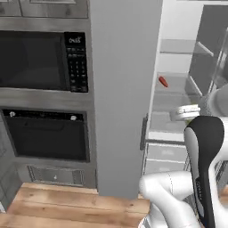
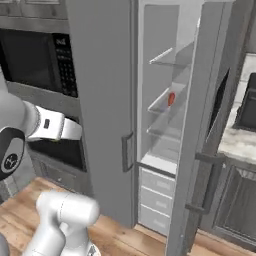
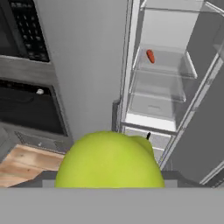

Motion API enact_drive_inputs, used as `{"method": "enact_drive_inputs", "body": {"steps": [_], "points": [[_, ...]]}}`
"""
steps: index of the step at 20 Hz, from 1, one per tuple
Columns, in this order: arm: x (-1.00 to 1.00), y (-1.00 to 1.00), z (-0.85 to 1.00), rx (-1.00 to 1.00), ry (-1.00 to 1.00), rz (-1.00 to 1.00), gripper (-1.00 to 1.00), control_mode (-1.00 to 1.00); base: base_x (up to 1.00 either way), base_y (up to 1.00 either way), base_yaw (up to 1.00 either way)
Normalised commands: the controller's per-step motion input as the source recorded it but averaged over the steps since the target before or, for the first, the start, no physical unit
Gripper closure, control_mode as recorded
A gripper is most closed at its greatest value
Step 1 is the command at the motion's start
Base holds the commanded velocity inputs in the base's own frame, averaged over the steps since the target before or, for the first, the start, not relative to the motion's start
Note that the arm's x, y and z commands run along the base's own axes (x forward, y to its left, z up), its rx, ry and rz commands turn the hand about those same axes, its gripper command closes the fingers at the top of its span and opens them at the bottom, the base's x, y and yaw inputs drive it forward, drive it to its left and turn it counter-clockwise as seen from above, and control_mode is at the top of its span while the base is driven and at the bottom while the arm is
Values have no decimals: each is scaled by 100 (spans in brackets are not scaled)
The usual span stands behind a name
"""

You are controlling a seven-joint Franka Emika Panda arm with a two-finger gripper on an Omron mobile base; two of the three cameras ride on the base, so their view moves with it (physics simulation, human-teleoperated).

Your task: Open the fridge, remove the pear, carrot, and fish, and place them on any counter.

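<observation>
Roundish yellow-green pear (image 3: 110,161) sits dead centre at the bottom of the hand view, right up against the camera and between where the fingertips rise, so it hides both tips. The two-finger gripper (image 1: 186,113) is clamped on the pear with jaws spread wide around it; in the left base view a sliver of yellow-green shows at the hand's underside, out in front of the open compartment. Tall light-grey two-door fridge (image 2: 102,90) has its right door swung open and left door closed; white interior and clear shelves are exposed. Small orange-red elongated item (image 1: 163,82) lies on an upper clear shelf, well apart from the hand; too small to tell whether it is the carrot or the fish. Dark built-in ovens (image 1: 44,95) stand just left of the fridge. White marble counter (image 2: 241,135) is right of the open door.
</observation>
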Motion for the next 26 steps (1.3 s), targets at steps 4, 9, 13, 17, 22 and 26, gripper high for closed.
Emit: {"method": "enact_drive_inputs", "body": {"steps": [4,9,13,17,22,26], "points": [[0,0,0,0,0,0,100,100,-46,21,100],[0,0,0,0,0,0,100,100,-47,22,100],[0,0,0,0,0,0,100,100,-65,77,85],[0,0,0,0,0,0,100,100,-33,100,63],[0,0,0,0,0,0,100,100,2,100,48],[0,0,0,0,0,0,100,100,30,100,28]]}}
